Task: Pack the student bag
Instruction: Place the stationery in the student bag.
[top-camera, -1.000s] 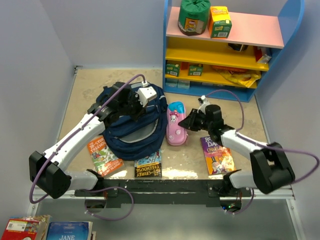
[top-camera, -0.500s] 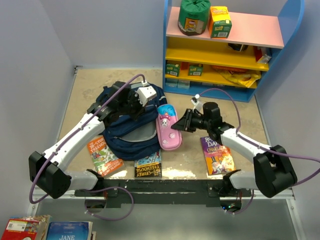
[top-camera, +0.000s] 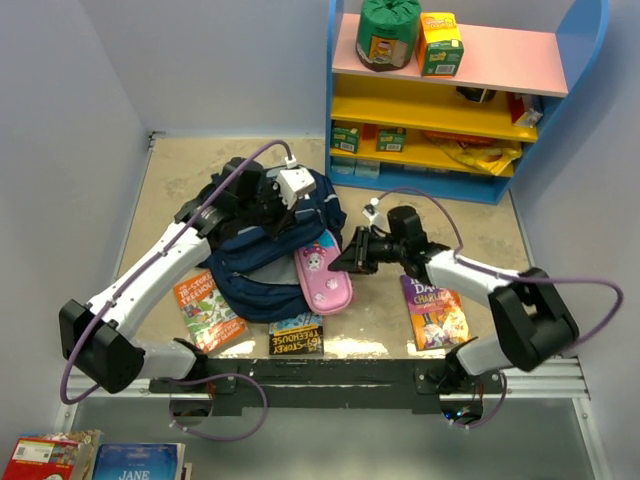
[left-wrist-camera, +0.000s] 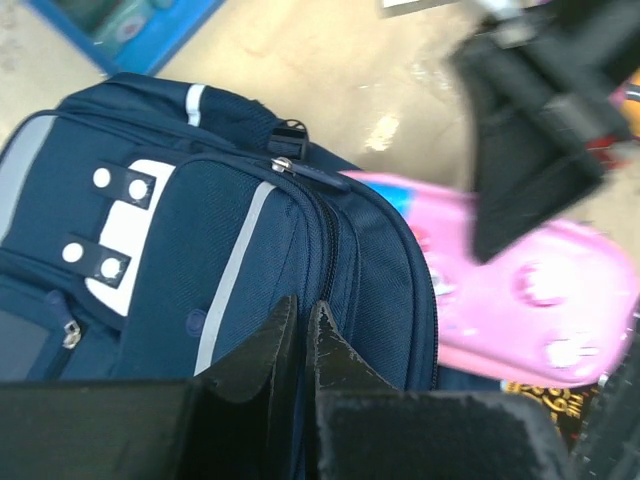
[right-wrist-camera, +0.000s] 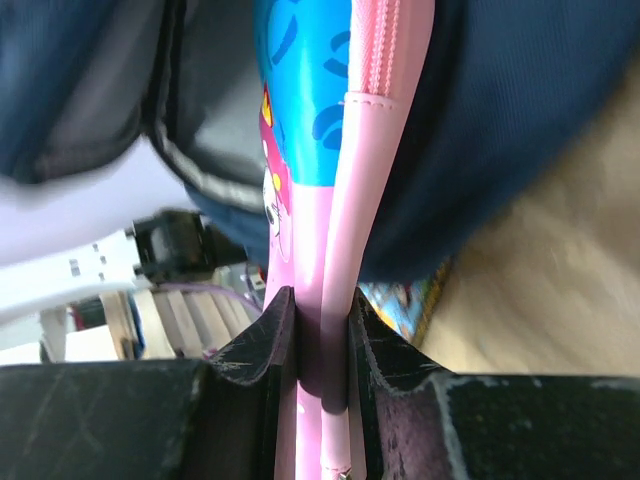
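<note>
The right gripper (right-wrist-camera: 318, 305) pinches the pink pencil case (top-camera: 322, 277) by one thin edge against the student bag (top-camera: 262, 262) lying left of centre on the table (top-camera: 185, 175), whose fabric the left gripper (left-wrist-camera: 302, 318) seems to pinch, so the case could snag the rim and twist free.

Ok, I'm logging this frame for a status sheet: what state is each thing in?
student bag: lying down, main opening gaping.
pencil case: zipped shut, gripped on edge at the bag's mouth.
left fingers: shut on the bag's fabric.
right fingers: shut on the pencil case.
orange book: shut, lying flat.
</note>
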